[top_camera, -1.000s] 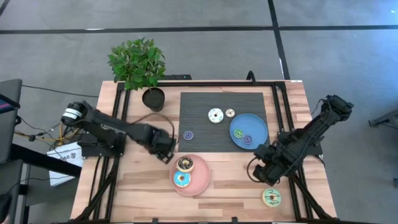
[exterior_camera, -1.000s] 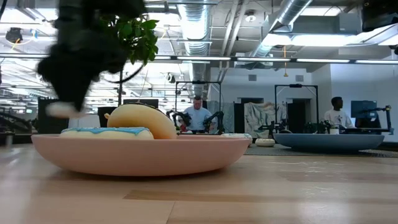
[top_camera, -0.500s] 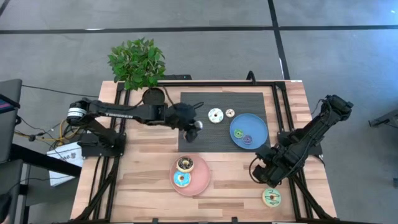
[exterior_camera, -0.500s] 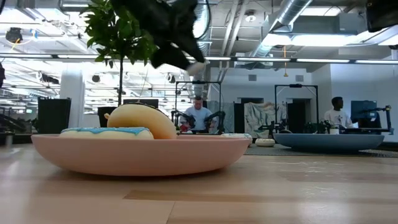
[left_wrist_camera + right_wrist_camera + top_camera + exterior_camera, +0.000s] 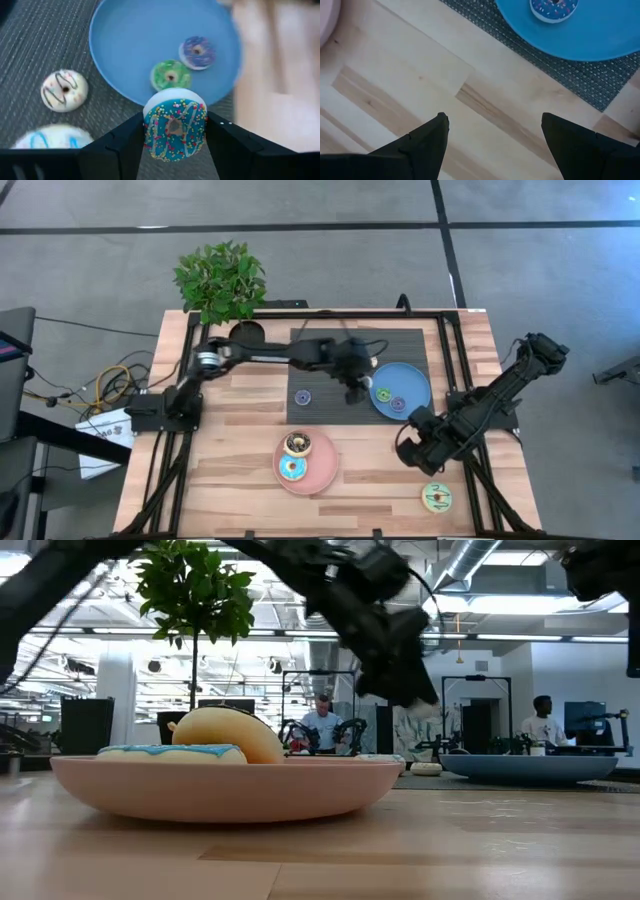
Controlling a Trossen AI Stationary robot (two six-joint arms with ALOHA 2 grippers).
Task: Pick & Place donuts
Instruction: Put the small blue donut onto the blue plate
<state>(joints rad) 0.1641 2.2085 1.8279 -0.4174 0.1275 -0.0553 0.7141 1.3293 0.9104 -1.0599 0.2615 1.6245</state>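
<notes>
My left gripper (image 5: 355, 387) hangs over the dark mat (image 5: 320, 345) at the left rim of the blue plate (image 5: 410, 380). It is shut on a small blue sprinkled donut (image 5: 175, 131). The plate holds a small green donut (image 5: 170, 75) and a small purple donut (image 5: 197, 51). A small cream donut (image 5: 64, 90) and a larger white donut (image 5: 50, 139) lie on the mat. Another small purple donut (image 5: 302, 396) lies on the mat's near left. My right gripper (image 5: 415, 446) is open over bare wood, near the plate's front edge. My left gripper pinches the small blue donut by two opposite sides of its outer rim (image 5: 150, 132) between its two fingers (image 5: 122, 147). The donut's frosted face is turned toward the wrist camera. It is lifted clear, above the mat beside the blue plate's rim. In the low view the gripper (image 5: 400, 680) slants downward.
A pink plate (image 5: 322, 472) at the front middle holds a dark brown donut (image 5: 298, 443) and a blue frosted donut (image 5: 292, 469). A green-yellow donut (image 5: 436, 497) lies on the wood at the front right. A potted plant (image 5: 222, 285) stands at the back left.
My left arm has swung from beside the pink plate's left side toward the far edge. It has then gone right across the mat to the blue plate's left rim. It has stretched out as it went.
</notes>
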